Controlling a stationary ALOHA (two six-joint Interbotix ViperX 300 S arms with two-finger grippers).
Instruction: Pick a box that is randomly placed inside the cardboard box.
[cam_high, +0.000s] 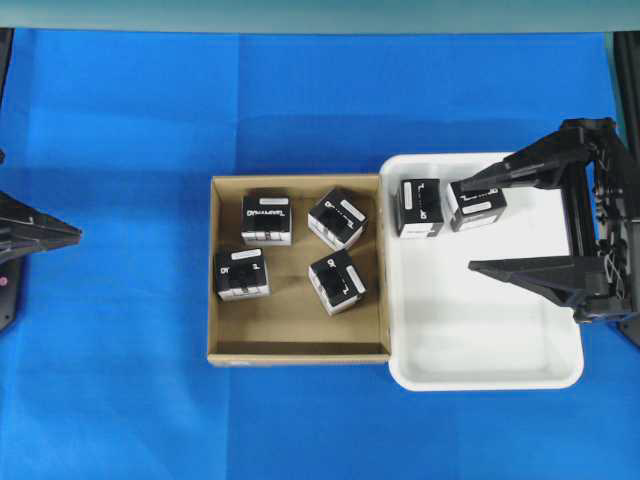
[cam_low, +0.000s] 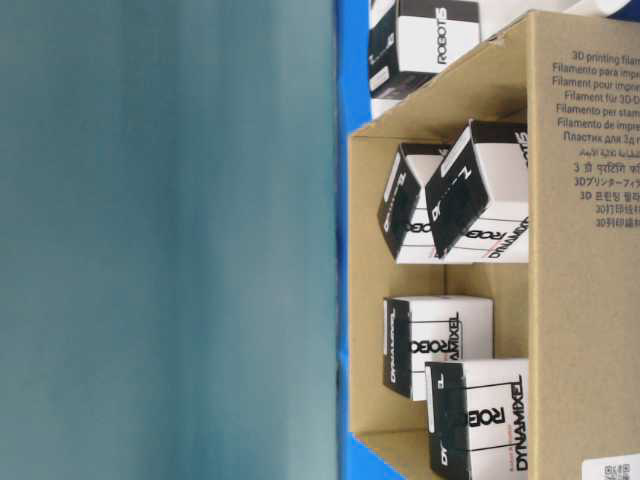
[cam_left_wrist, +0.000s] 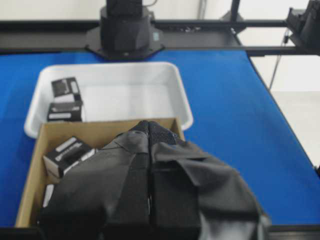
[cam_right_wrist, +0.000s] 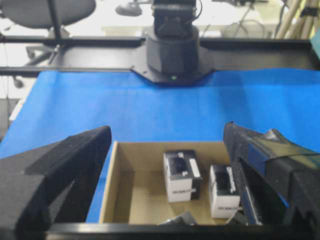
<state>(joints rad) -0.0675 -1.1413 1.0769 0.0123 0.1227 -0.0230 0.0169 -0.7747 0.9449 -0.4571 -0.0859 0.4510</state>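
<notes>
On the blue worktop (cam_high: 120, 130), the cardboard box (cam_high: 216, 270) holds four black boxes; one box (cam_high: 337, 281) lies at its 4 o'clock. The white tray (cam_high: 480, 340) holds two more. My right gripper (cam_high: 470, 225) gapes wide over the tray, holding nothing; my left gripper (cam_left_wrist: 149, 130) is pressed closed.

The left gripper (cam_left_wrist: 148, 165) hides much of the cardboard box (cam_left_wrist: 30, 165) – its cartons (lettering blurred) barely show.
</notes>
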